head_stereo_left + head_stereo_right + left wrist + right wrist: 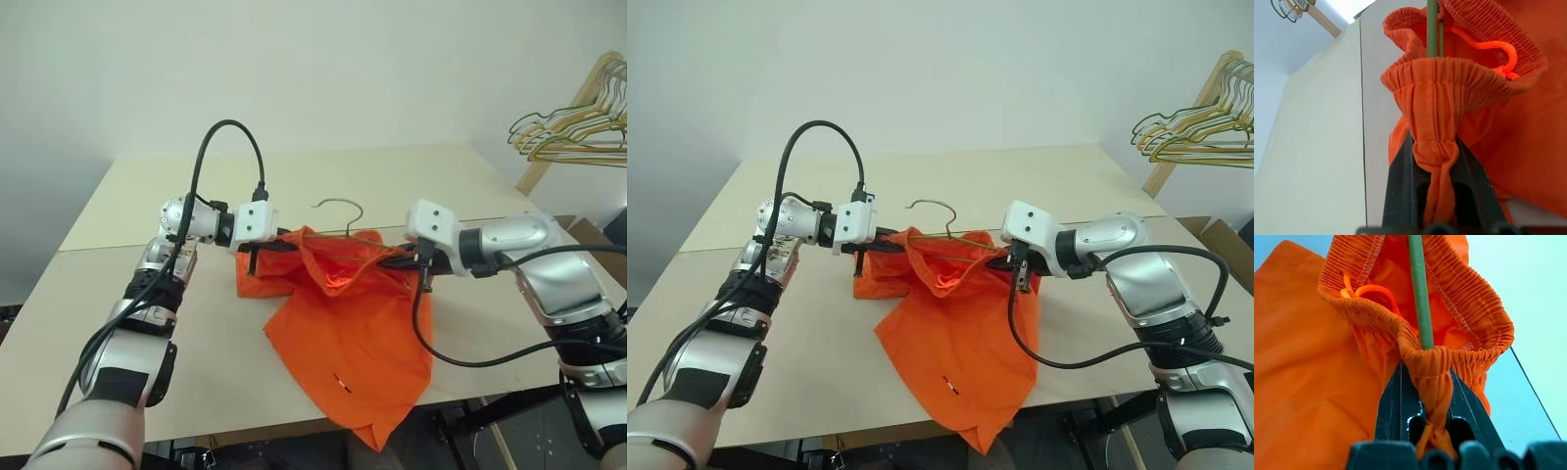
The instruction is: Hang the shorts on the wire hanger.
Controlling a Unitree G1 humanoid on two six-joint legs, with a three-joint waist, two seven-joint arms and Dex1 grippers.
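Shorts point(348, 338) of bright orange cloth hang stretched between the two grippers above the pale bench point(118, 294), the waistband pulled wide and the legs drooping toward six o'clock, past the near bench edge. Most of the wire hanger point(338, 204) is buried inside the waistband; from the head views just its curved hook stands clear at twelve o'clock of the cloth, plus a thin run of wire along the top. How the hanger's ends sit within the fabric cannot be made out.

Left gripper point(257, 257) reaches in from nine o'clock, roughly level, wrist bent inward; its fingers point(1400, 191) are clamped on a bunched fold of the waistband. Right gripper point(400, 260) comes from three o'clock, tilted slightly down, and its fingers point(1391, 416) pinch the opposite fold the same way.

Both wrist views show what the head views hide: the green wire running straight into the open waistband, just above each pinched fold, and an orange drawstring loop inside. A bunch of yellowish hangers point(578, 122) hangs off a wooden rack at two o'clock, cut by the frame edge.
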